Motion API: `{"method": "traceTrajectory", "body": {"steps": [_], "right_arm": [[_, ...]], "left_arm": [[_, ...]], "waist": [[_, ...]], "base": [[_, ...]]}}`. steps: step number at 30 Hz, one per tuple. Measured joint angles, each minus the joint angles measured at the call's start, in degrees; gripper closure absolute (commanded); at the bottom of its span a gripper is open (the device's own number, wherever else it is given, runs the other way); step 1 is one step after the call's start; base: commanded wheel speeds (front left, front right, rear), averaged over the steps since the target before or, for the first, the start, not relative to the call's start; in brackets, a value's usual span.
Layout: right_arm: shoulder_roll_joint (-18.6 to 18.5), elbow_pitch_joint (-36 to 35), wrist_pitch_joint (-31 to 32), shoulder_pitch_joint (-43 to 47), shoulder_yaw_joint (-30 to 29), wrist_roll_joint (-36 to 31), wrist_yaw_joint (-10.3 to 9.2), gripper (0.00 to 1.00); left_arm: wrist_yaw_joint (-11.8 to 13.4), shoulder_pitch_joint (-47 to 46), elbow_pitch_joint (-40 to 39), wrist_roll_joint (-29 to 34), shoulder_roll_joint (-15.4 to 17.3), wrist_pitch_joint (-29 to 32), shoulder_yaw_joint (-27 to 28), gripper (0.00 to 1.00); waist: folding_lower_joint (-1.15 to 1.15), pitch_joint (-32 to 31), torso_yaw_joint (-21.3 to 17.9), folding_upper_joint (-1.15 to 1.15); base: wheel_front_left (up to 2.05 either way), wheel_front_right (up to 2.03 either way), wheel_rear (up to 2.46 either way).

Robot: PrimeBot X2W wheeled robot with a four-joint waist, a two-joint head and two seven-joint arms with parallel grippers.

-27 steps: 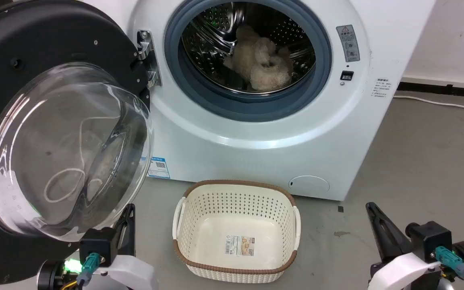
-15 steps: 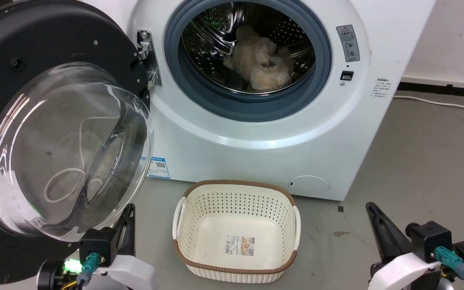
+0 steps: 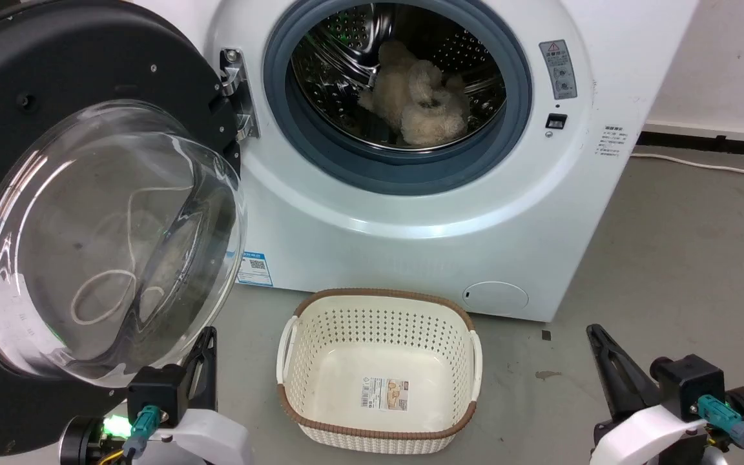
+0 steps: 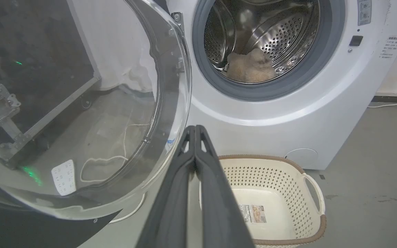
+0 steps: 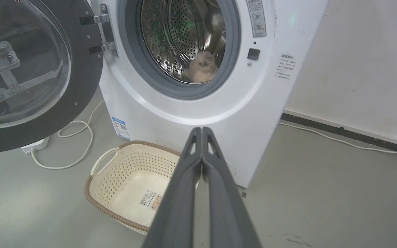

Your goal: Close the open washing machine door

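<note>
Washing machine door (image 3: 55, 58): swung wide open, hinged at L side of washing machine (image 3: 411, 245).
My L gripper (image 4: 195, 129) & R gripper (image 5: 202, 130): fingers pressed together, holding nothing. Grey floor (image 3: 682, 258), white wall (image 3: 733, 58) behind, cream basket (image 3: 378, 296) just before machine.

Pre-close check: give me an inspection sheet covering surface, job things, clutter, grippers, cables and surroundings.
Surface: grey floor, a few small marks.
Job's things: washing machine door swung wide open, hinged at the opening's left; washing machine drum uncovered, fluffy beige item inside.
Clutter: empty cream basket on the floor in front of the machine, below the opening.
Grippers: left gripper shut, empty, beside the door's glass bowl; right gripper shut, empty, away from the door.
Cables: white cable looped on the floor under the open door; second white cable along the wall at right.
Surroundings: white wall, black baseboard.
</note>
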Motion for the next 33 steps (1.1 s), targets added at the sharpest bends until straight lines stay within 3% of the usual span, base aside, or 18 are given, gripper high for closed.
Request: {"method": "traceTrajectory", "body": {"steps": [6,7,8,9,10,11,33], "right_arm": [[0.0,0.0,0.0,0.0,0.0,0.0,0.01,1.0],[0.0,0.0,0.0,0.0,0.0,0.0,0.0,0.0],[0.0,0.1,0.0,0.0,0.0,0.0,0.0,0.0],[0.0,0.1,0.0,0.0,0.0,0.0,0.0,1.0],[0.0,0.1,0.0,0.0,0.0,0.0,0.0,1.0],[0.0,0.1,0.0,0.0,0.0,0.0,0.0,0.0],[0.0,0.8,-2.2,0.2,-0.3,1.1,0.0,0.0]], "left_arm": [[0.0,0.0,0.0,0.0,0.0,0.0,0.0,1.0],[0.0,0.0,0.0,0.0,0.0,0.0,0.0,0.0],[0.0,0.0,0.1,0.0,0.0,0.0,0.0,0.0],[0.0,0.0,0.1,0.0,0.0,0.0,-0.1,1.0],[0.0,0.0,0.1,0.0,0.0,0.0,0.0,1.0],[0.0,0.0,0.1,0.0,0.0,0.0,-0.1,0.0],[0.1,0.1,-0.1,0.0,0.1,-2.2,-1.1,0.0]], "waist": [[0.0,0.0,0.0,0.0],[0.0,0.0,0.0,0.0],[0.0,0.0,0.0,0.0],[0.0,0.0,0.0,0.0],[0.0,0.0,0.0,0.0],[0.0,0.0,0.0,0.0],[0.0,-0.6,2.9,0.0]], "base": [[0.0,0.0,0.0],[0.0,0.0,0.0],[0.0,0.0,0.0],[0.0,0.0,0.0],[0.0,0.0,0.0],[0.0,0.0,0.0],[0.0,0.0,0.0]]}}
